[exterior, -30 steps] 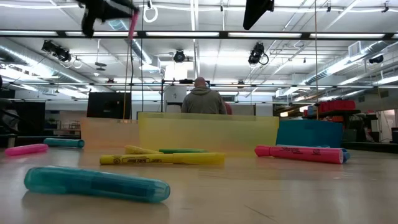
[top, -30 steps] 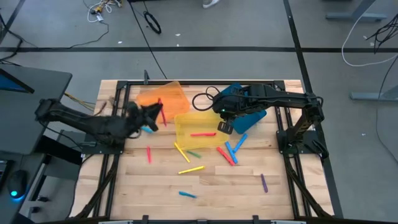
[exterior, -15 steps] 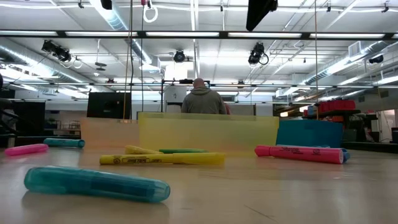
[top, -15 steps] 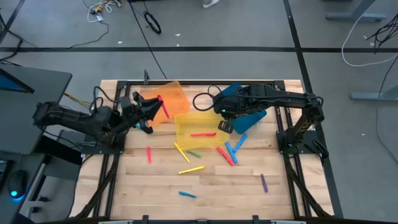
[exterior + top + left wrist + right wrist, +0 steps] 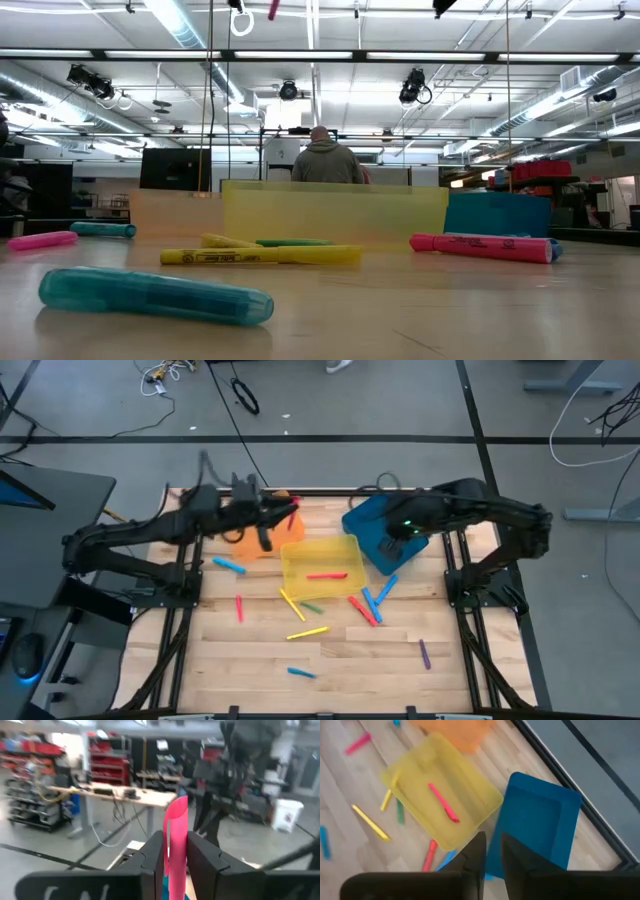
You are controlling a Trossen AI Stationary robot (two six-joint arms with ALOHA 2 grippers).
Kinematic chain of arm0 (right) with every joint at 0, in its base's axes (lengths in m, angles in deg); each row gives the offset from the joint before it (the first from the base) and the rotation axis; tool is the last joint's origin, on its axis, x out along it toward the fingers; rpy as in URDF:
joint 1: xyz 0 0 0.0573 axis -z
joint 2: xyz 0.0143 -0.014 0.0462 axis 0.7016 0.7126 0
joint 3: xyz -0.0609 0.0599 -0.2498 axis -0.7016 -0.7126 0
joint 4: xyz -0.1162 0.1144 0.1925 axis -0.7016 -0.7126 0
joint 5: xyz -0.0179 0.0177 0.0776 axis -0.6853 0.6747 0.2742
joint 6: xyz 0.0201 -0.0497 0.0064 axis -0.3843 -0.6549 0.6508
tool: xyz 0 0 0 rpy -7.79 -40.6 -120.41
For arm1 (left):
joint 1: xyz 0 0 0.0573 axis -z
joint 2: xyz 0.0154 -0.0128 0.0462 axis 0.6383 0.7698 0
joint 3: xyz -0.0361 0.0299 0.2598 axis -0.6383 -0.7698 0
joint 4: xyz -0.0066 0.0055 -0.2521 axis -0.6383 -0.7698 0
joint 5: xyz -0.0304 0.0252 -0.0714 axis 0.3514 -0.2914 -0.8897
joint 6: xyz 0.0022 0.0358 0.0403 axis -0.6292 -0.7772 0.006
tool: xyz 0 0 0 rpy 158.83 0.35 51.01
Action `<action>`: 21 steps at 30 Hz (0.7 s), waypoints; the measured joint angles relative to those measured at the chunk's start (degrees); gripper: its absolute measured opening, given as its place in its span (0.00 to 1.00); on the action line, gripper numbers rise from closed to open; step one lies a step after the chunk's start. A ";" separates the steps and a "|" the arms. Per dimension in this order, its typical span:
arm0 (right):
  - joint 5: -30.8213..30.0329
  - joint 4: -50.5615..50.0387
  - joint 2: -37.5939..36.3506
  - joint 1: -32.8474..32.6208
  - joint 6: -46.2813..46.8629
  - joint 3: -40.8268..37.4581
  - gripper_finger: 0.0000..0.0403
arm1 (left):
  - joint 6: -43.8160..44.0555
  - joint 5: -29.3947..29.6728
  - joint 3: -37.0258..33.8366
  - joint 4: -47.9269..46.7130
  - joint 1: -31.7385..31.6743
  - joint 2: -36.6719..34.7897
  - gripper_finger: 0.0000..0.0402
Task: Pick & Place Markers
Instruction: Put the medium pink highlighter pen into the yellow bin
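We see a pink marker (image 5: 175, 850) clamped upright in our left end effector (image 5: 176, 862), raised over the orange bin (image 5: 243, 536) at the table's (image 5: 250, 680) eleven o'clock. Our right end effector (image 5: 488, 851), fingers nearly together and holding nothing, hovers over the blue bin (image 5: 535, 825).

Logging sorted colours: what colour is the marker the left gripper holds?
Pink; the marker between the left gripper fingers shows best in the left wrist view.

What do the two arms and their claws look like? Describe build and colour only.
Both arms are dark, jointed and slender. The left claw has two flat, black, blocky fingers on a black crossbar with pale lettering. The right claw has the same black finger pair and crossbar. A green light glows on the right arm.
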 joint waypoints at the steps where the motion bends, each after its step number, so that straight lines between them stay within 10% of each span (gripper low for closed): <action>1: 0.02 0.06 -0.80 0.00 0.71 0.00 0.14 | -0.21 -1.90 2.12 -1.72 -0.97 1.66 0.19; 9: 0.02 0.44 -3.90 0.00 4.47 0.00 0.14 | -6.01 -13.05 19.81 -19.37 -4.55 14.72 0.19; 21: 1.30 0.44 -3.94 0.00 0.04 0.00 0.14 | -10.89 -10.96 47.81 -59.71 -2.43 35.10 0.19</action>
